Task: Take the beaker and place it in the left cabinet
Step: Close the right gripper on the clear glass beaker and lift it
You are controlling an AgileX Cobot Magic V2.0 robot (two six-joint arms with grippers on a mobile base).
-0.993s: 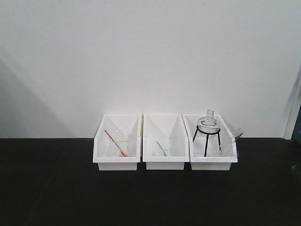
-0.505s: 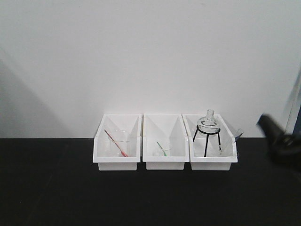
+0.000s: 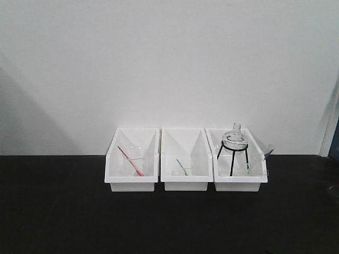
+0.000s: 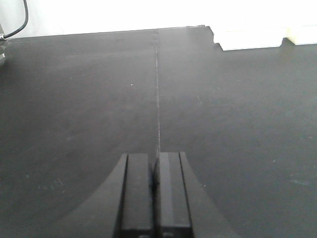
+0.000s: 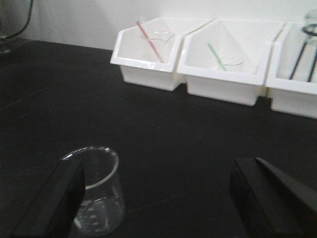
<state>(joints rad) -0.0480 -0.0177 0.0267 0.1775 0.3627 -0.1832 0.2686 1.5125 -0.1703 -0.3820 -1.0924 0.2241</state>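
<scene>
- Jaws first: the right jaws are spread wide with nothing held, one black jaw at the lower left of the right wrist view and the other at the lower right.
- And there's the beaker (image 5: 96, 196)! It stands upright on the black worktop (image 5: 163, 129), low and left in that view, tucked just inside the lower-left jaw.
- Whether glass and jaw actually touch, I cannot tell. There's a lot of bare worktop between the beaker and the other jaw, so it sits well off-centre.
- Over on the other arm, the left jaws are pressed together on nothing, hanging over bare worktop in the left wrist view.
- The front view shows three white bins (image 3: 131, 185) lined up against the wall (image 3: 169, 63), with a flask (image 3: 233, 138) on its tripod (image 3: 231, 161) in the rightmost one. Neither arm nor the beaker shows there.
- My read is that this is the line-up for the pick, with the beaker bracketed but not yet gripped or lifted.
- The next move calls for sliding the right jaws sideways so the glass sits midway, then closing gently. Smooth, thin glass could skid or tip if one jaw arrives first.
- The left cabinet, the leftmost white bin, is in view, so the carry probably needs no turn to find it.
</scene>
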